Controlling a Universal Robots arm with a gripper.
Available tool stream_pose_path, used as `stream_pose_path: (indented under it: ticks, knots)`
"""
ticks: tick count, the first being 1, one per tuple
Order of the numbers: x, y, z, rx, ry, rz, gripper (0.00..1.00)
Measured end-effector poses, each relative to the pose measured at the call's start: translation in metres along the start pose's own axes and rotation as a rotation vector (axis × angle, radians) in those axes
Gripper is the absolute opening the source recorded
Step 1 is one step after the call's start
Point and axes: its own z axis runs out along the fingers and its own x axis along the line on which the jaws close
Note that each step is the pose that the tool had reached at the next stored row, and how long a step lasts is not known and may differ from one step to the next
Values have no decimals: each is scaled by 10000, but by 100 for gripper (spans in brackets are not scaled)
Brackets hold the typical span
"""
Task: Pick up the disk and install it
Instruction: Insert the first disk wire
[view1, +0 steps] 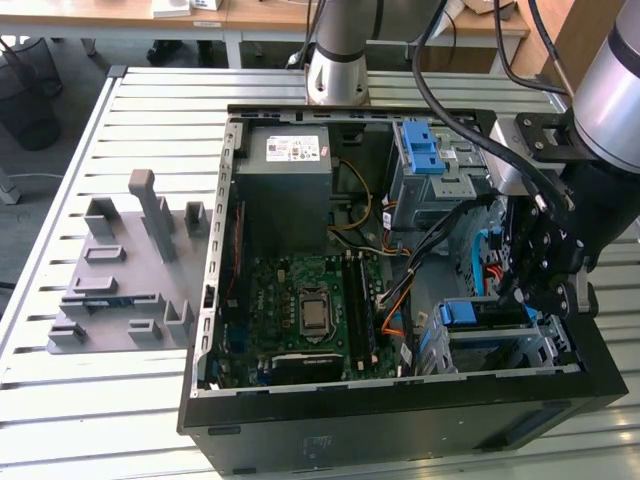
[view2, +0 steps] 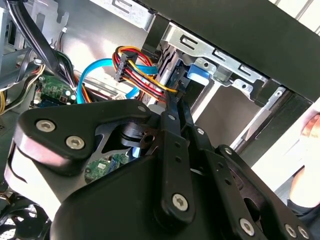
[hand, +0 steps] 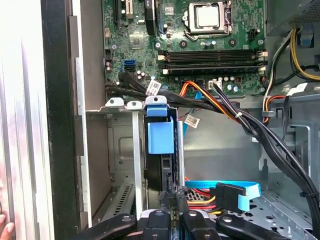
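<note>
We saw the open computer case (view1: 400, 420) lying on the slatted tabletop (view1: 150, 110), its grey power supply (view1: 290, 180) carrying a white sticker whose print we could not read, beside the green motherboard (hand: 200, 45). The disk (hand: 161, 137), in its blue carrier, stood on edge in the drive cage (hand: 120, 150) near the case's front. The hand (hand: 172, 202) sat just behind it, fingertips close together at its edge, though we could not tell whether they gripped it.
</note>
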Motion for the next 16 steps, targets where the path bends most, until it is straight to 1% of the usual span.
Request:
stream_pose_path:
  ticks: [8,16]
  knots:
    - [0,-1,25,-17,0,5,16]
    - [-1,-25,61,-61,11,17,16]
